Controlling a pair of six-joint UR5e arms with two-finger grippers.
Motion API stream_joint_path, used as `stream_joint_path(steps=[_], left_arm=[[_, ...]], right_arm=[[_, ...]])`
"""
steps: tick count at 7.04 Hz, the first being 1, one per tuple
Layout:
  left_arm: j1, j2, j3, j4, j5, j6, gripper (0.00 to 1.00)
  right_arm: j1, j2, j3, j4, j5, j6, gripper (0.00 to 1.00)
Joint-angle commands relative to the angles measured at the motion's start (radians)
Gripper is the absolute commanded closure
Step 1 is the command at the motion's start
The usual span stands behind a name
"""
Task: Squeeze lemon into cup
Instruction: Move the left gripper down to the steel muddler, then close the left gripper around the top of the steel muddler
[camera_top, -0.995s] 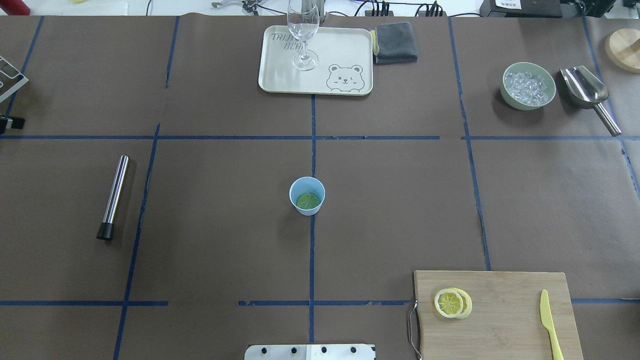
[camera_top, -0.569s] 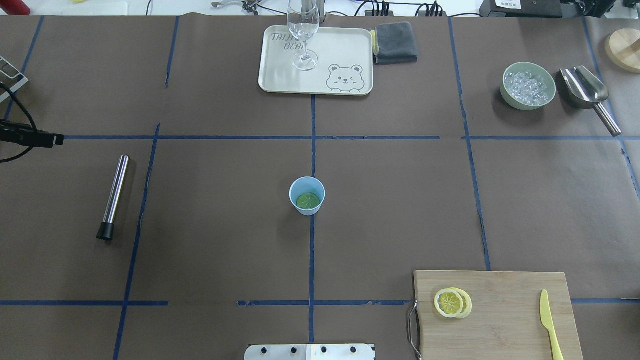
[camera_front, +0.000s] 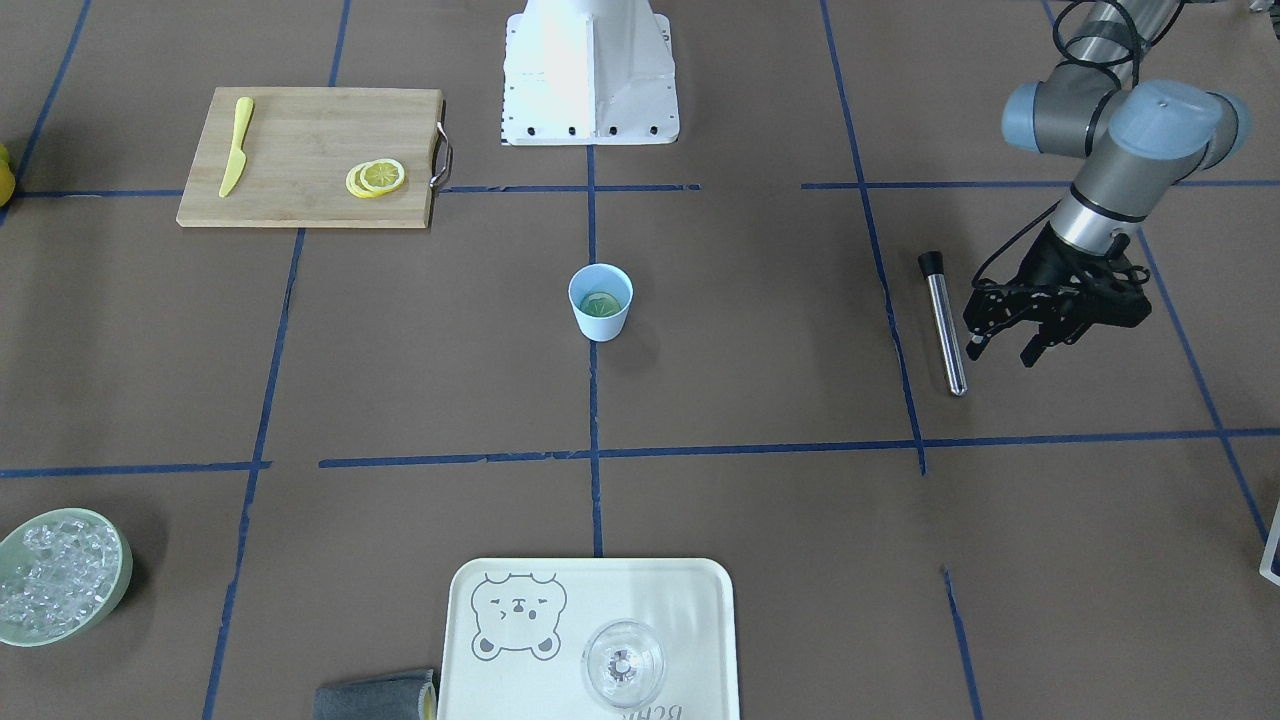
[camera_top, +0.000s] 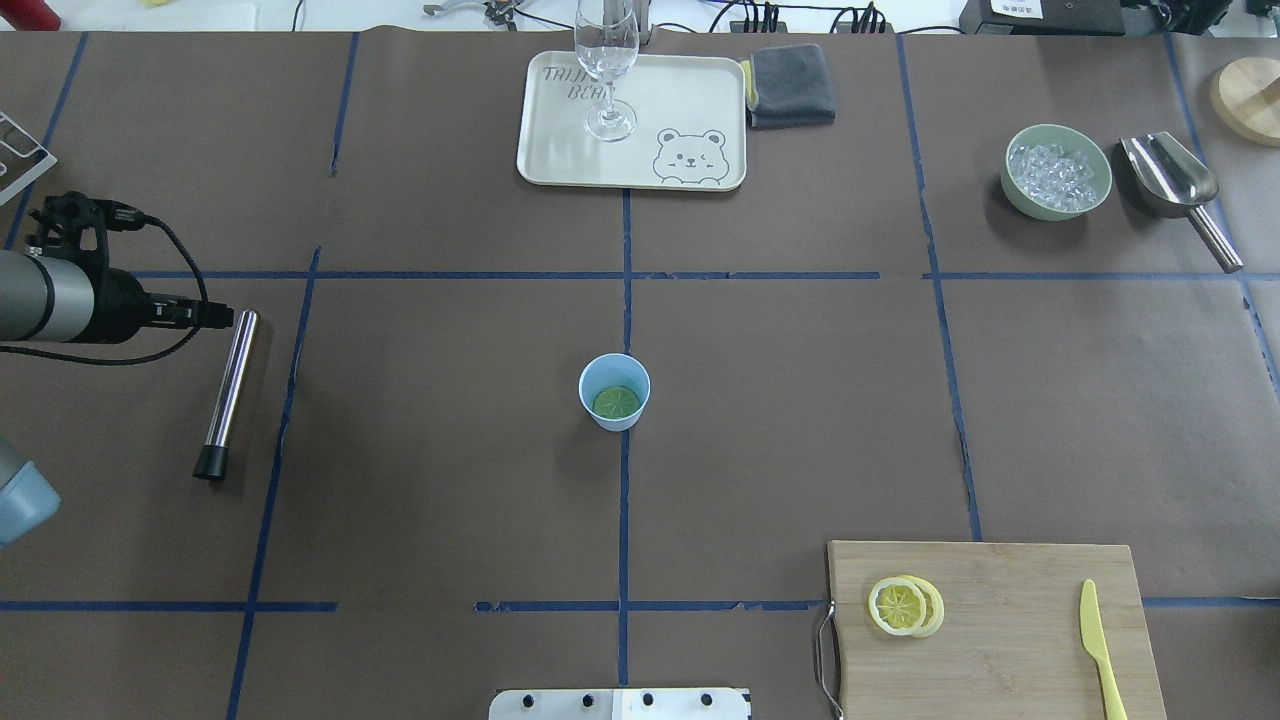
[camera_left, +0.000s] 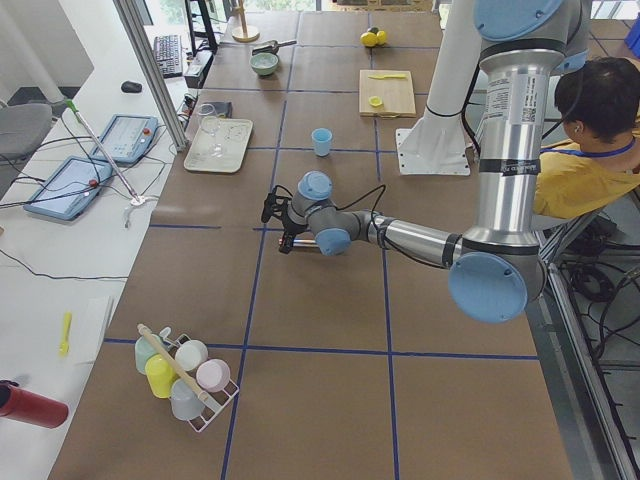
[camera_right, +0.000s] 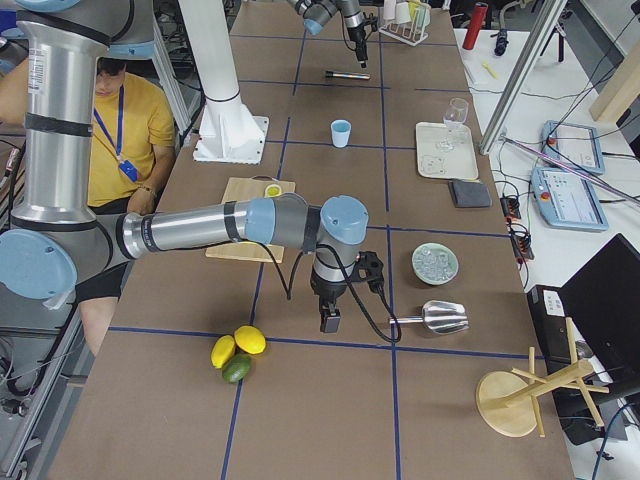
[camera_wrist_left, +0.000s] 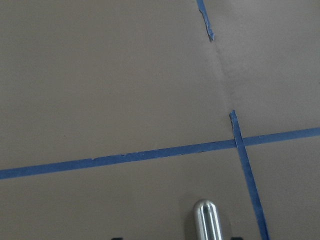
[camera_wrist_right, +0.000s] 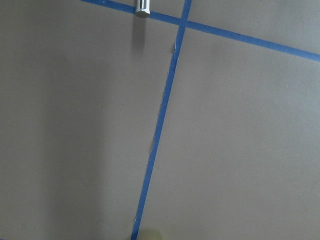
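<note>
left gripper (camera_front: 1003, 350) open, empty, just beside metal rod (camera_front: 943, 325); cannot tell state of right gripper (camera_right: 329, 322); risk of rolling rod away on off-centre grab, or tipping cup (camera_front: 601, 322) later

My right hand (camera_right: 328, 320) shows only in the side view from my right, small and end-on, so I cannot tell how its fingers stand. From overhead my left arm (camera_top: 50, 295) is cut off at the left edge. My left wrist camera catches just the rounded tip of the rod (camera_wrist_left: 207, 220), the rest lost below the frame. On the board (camera_top: 1010, 620) the top slice (camera_top: 897, 605) covers most of the lower slice (camera_top: 937, 606). The knife (camera_top: 1100, 650) and the glass (camera_top: 606, 50) run off the overhead view's edges.
</note>
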Motion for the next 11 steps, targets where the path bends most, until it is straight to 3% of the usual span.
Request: stream_joint_path(steps=[1,3,9,10,11], left_arm=[[0.040,-0.021,0.031,0.001,0.043,-0.008,0.25],[0.051,-0.021,0.031,0.001,0.054,-0.008,0.31],[0.099,-0.023,0.034,0.002,0.106,-0.010,0.36],[0.099,-0.023,0.033,0.002,0.106,-0.010,0.40],[0.099,-0.023,0.033,0.001,0.106,-0.011,0.54]], right_arm=[[0.007,0.001,-0.007,0.000,0.000,-0.008,0.00],[0.012,0.001,-0.013,0.000,0.000,-0.014,0.00],[0.013,0.003,-0.020,0.000,-0.002,-0.016,0.00],[0.013,0.001,-0.020,0.000,-0.002,-0.016,0.00],[0.015,0.003,-0.020,0.000,-0.002,-0.016,0.00]])
